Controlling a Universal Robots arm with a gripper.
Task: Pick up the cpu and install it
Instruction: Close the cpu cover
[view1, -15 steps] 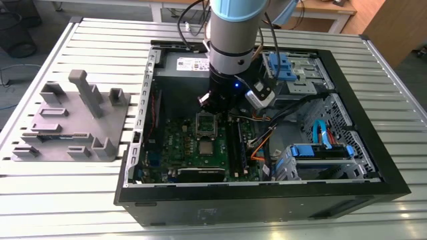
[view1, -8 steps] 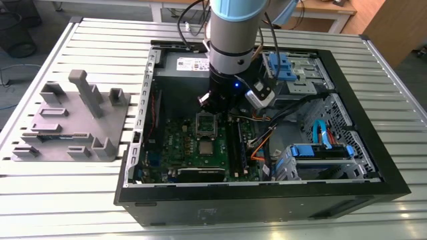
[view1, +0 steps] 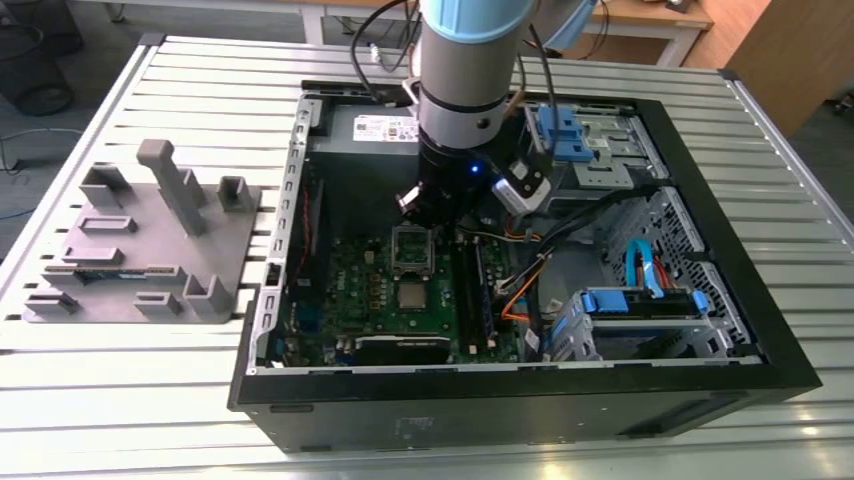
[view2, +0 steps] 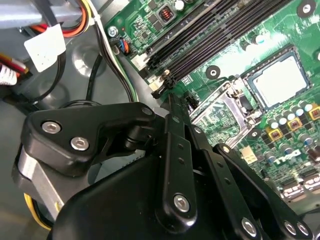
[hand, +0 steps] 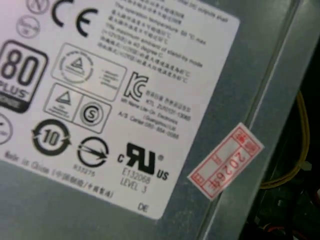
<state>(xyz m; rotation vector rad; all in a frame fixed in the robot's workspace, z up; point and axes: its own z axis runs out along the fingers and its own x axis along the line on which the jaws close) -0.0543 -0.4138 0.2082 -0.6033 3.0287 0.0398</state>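
**Cpu lies on the board, out of the tool's hold**

Near the tabletop's edge on the exterior view's left stands a grey block (view1: 140, 245). Further right, inside the open case (view1: 534, 400), the cpu (view1: 414, 295) lies flat on the green motherboard (view1: 354, 280), just beside the metal socket frame (view1: 411, 246) (seated or merely resting, I cannot tell). The tool (view1: 427, 218) hangs over that frame without the cpu; it is together. If the chip is unseated, I judge the whole job remains.
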